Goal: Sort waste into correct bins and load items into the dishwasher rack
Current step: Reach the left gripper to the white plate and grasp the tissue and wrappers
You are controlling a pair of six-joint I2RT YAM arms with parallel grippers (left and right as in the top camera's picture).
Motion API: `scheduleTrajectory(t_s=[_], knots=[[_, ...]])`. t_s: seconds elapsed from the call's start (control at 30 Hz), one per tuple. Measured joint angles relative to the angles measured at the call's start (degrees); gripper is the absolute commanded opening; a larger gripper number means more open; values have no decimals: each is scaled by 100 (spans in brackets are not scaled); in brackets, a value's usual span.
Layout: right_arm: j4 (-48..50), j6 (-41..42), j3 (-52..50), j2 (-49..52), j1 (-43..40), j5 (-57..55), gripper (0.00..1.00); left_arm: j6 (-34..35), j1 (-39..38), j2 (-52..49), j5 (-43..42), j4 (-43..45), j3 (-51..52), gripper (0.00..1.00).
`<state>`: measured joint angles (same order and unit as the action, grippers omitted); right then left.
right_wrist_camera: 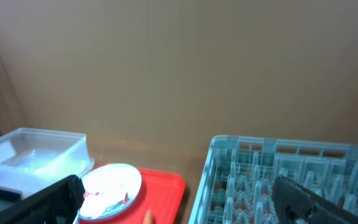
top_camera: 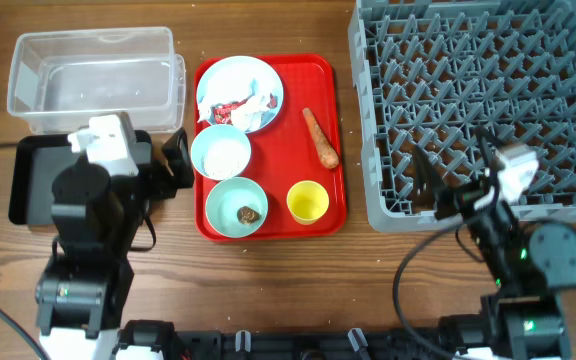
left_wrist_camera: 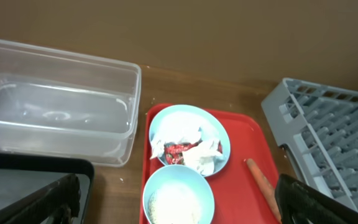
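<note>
On the red tray lie a pale blue plate with paper scraps, a small pale blue bowl of rice, a mint green bowl with a brown lump, a yellow cup and a carrot. The clear tub and black tray are at the left, the grey rack at the right. My left gripper is open and empty, left of the rice bowl. My right gripper is open and empty over the rack.
The left arm covers much of the black tray. In the left wrist view the plate, carrot and tub lie ahead. The right wrist view shows the rack and plate. Bare wood runs along the table front.
</note>
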<state>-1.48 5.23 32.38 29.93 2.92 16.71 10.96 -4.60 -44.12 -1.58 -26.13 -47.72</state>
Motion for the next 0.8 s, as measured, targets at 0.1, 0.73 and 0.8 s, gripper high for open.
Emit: scheduleTrajectory(t_s=[0.1, 0.73, 0.8], knots=[[-1032, 7, 1113, 946, 0, 149, 100, -46, -33, -625, 0, -407, -645, 100], [-3506, -334, 3460, 3477, 0, 621, 100, -129, -83, -4889, -562, -2363, -4142, 100], [-3558, -334, 3460, 3574, 0, 625, 100, -343, -170, -4988, -570, -1939, -4142, 100]])
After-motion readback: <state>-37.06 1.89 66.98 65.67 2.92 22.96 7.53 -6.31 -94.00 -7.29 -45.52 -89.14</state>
